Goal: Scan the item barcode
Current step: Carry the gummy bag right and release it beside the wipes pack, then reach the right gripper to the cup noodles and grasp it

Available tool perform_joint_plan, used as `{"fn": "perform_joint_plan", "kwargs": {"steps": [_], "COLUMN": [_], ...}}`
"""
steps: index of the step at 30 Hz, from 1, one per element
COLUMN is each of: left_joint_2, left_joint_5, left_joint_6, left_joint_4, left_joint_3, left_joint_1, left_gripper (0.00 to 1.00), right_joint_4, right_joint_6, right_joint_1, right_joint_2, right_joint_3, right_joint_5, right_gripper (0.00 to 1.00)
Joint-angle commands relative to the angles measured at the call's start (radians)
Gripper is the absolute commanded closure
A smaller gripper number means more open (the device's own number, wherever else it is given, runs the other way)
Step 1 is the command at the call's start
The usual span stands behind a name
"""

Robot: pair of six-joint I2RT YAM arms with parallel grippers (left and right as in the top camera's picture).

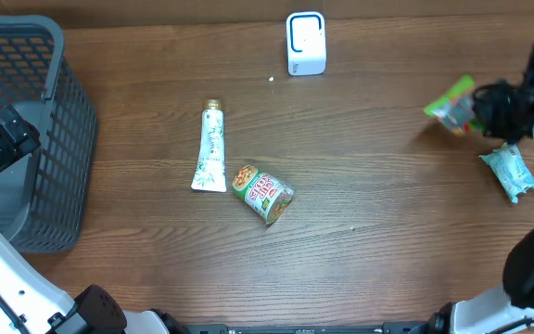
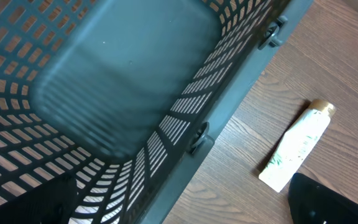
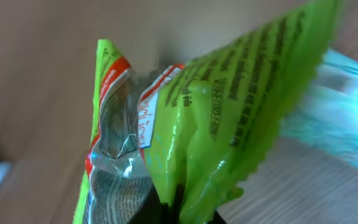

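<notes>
Table | right tool pinches green packet (tube, can midtable) | left tool spread

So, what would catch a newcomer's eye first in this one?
The bright green packet pinched in the right gripper on the far right stands out most. Next comes the big grey basket at the far left, then the white tube and the small can lying side by side in the middle.

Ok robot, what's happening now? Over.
Right gripper shut on green packet. Left gripper open over basket. Nothing between packet and scanner.
</notes>
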Motion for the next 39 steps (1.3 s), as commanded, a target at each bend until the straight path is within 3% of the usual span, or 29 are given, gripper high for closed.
{"fn": "perform_joint_plan", "kwargs": {"steps": [1,2,4,5,6,15,21,25,27,39], "left_joint_2": [0.0,0.0,0.0,0.0,0.0,0.0,0.0,0.0,0.0,0.0], "left_joint_5": [0.005,0.005,0.005,0.005,0.005,0.005,0.005,0.005,0.005,0.005], "left_joint_6": [0.016,0.016,0.016,0.016,0.016,0.016,0.016,0.016,0.016,0.016], "left_joint_4": [0.001,0.001,0.001,0.001,0.001,0.001,0.001,0.001,0.001,0.001], "left_joint_3": [0.002,0.002,0.002,0.002,0.002,0.002,0.002,0.002,0.002,0.002], "left_joint_1": [0.002,0.002,0.002,0.002,0.002,0.002,0.002,0.002,0.002,0.002], "left_gripper": [0.0,0.0,0.0,0.0,0.0,0.0,0.0,0.0,0.0,0.0], "right_joint_4": [0.073,0.087,0.089,0.089,0.089,0.03,0.002,-0.021,-0.082,-0.094], "right_joint_6": [0.113,0.113,0.108,0.08,0.054,-0.116,-0.276,-0.297,-0.345,-0.283], "right_joint_1": [-0.074,-0.09,-0.113,-0.124,-0.134,-0.126,-0.011,0.146,0.312,0.82], "right_joint_2": [-0.009,-0.009,-0.009,-0.009,-0.01,-0.085,-0.222,-0.249,-0.232,-0.126], "right_joint_3": [-0.076,-0.09,-0.096,-0.096,-0.094,0.002,0.054,0.054,0.053,-0.008], "right_joint_5": [0.054,0.053,0.047,0.029,0.001,-0.269,-0.453,-0.514,-0.499,-0.38], "right_gripper": [0.92,0.73,0.21,0.03,0.0,0.0,0.0,0.0,0.0,0.0]}}
